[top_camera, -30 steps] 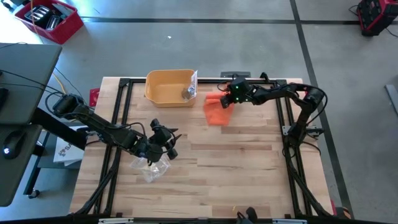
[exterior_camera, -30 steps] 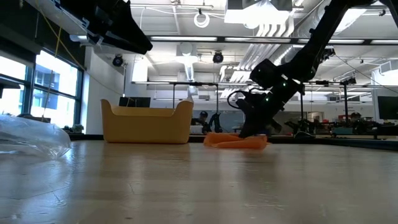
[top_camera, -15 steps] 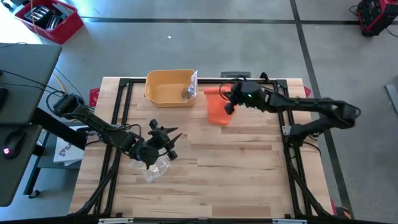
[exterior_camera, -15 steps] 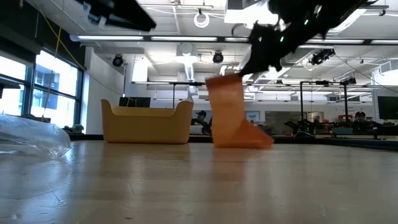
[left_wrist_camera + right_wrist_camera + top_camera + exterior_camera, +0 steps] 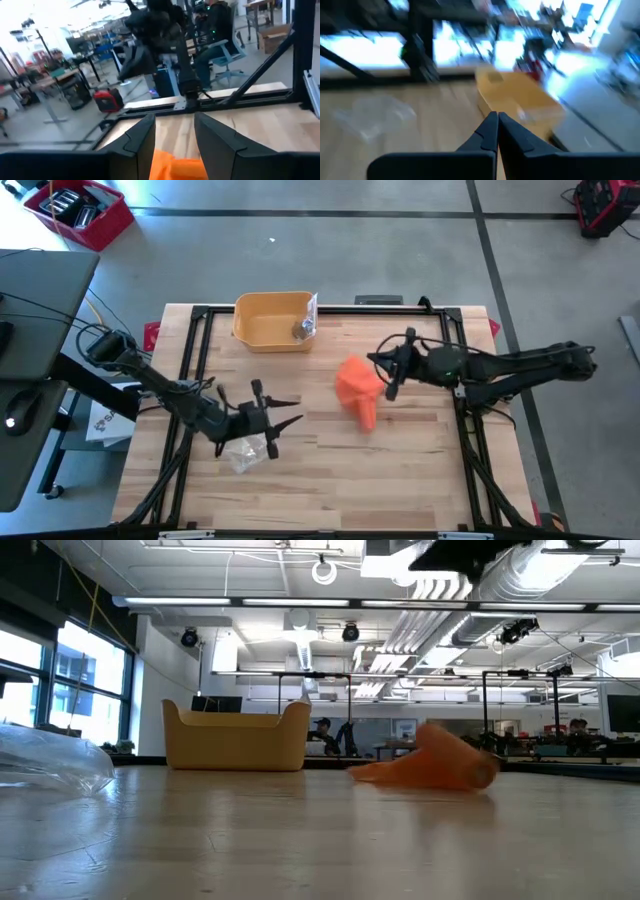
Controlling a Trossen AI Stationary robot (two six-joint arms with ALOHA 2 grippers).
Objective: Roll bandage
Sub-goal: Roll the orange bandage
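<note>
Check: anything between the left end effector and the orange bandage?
Nothing. In the high view only bare wood tabletop lies between the left end effector and the orange bandage. The clear plastic bag sits beside that end effector, off that line.

Place: robotics lab or workshop, open-plan
Ceiling: exposed ducts and strip lights
Floor: bare concrete
Furniture: workbenches, office chair, red toolbox

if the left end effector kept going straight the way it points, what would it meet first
Probably the right arm: it sits ahead beyond the open left end effector fingers, though how far ahead is unclear.
</note>
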